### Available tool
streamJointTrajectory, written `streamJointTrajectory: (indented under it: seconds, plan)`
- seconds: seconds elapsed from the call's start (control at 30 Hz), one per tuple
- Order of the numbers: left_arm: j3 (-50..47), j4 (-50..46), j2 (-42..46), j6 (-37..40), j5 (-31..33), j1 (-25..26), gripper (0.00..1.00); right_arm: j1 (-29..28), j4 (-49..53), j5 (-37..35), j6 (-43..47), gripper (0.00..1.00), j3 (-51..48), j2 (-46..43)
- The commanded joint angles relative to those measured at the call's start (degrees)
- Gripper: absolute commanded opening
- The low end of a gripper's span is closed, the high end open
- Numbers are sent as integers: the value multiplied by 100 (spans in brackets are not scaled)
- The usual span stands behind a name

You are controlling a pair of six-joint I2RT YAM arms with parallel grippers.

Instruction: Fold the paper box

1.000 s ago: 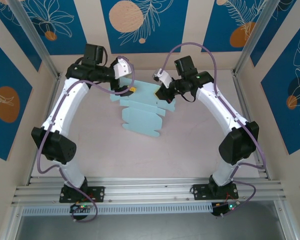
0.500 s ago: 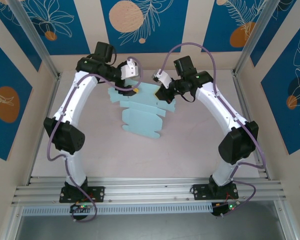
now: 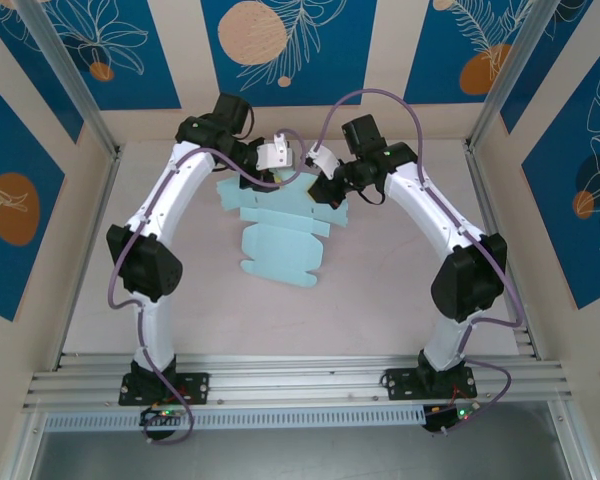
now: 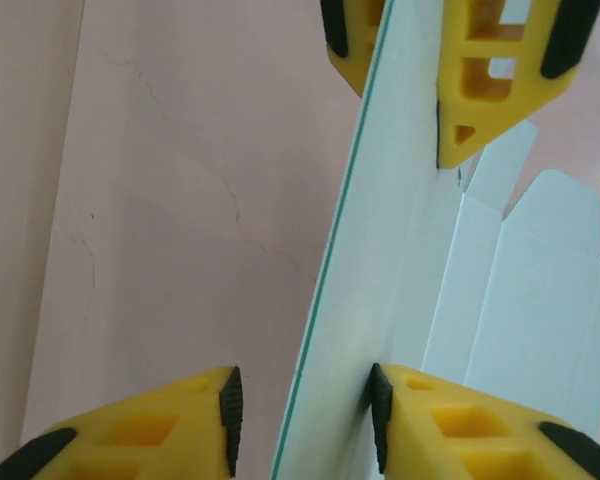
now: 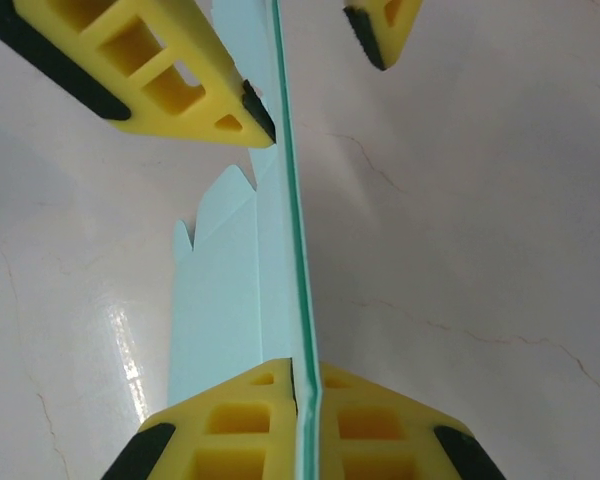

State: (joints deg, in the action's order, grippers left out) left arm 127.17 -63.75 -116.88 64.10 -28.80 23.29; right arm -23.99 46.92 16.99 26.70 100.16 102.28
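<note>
Blue paper box [image 3: 280, 245] is clamped by the right gripper [image 5: 306, 385]. Left gripper [image 4: 302, 405], jaws apart astride it, should be closed squarely.

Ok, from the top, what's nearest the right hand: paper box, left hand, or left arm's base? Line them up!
1. Paper box: pinched in the right hand itself.
2. Left hand: just beside it, on its left.
3. Left arm's base: way down at the near edge, left side.
</note>
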Motion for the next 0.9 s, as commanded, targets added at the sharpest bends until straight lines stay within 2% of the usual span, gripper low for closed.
streamJointTrajectory:
  seconds: [0.0,0.07,0.23,0.3,0.4,0.5,0.6,0.77,0.87]
  plan:
    - [191,-29,-100,38,168,53,29,88,-171,75,-6,0,-32,38]
    - [186,10,-120,-6,260,75,22,130,-253,60,-71,0,-85,38]
    - [185,119,-177,-76,347,130,13,205,-389,-10,-188,1,-170,38]
    - [185,197,-199,-139,397,154,8,229,-410,-53,-231,8,-196,36]
    - [185,301,-251,-239,488,201,1,279,-500,-175,-349,27,-296,2]
    - [177,327,-317,-258,623,268,0,352,-698,-276,-546,44,-535,-127]
    - [144,425,-386,-313,862,359,0,437,-971,-374,-812,56,-884,-372]
    - [-65,938,-395,-524,1253,482,0,671,-1468,-445,-1388,67,-1488,-919]
    - [-162,1116,-406,-602,1366,547,0,863,-1804,-510,-1914,70,-1884,-1283]
